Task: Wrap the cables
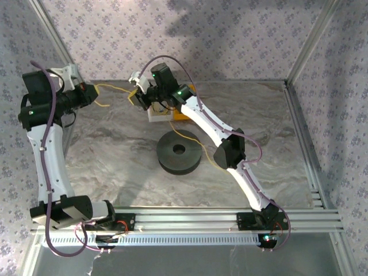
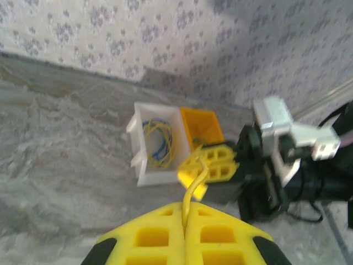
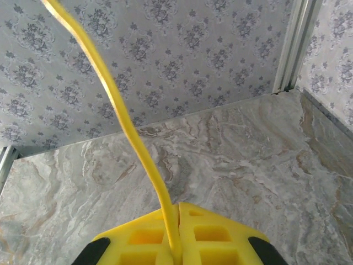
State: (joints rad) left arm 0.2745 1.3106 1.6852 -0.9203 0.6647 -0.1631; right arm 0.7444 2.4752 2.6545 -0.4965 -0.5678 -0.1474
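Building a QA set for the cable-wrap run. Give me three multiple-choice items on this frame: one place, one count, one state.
1. Where is the dark spool?
A. lying flat on the table, about mid-table
B. inside a box
C. off the table

2. How many small open boxes stand by the right gripper?
A. one
B. two
C. four

3. What is the right gripper's state?
A. open and empty
B. shut on the yellow cable
C. shut on the spool

Key:
1 A: the top view shows it flat on the marbled surface, in front of the boxes.
2 B: a white box and an orange box sit side by side.
3 B: in the right wrist view its fingers meet with the cable running out between them.
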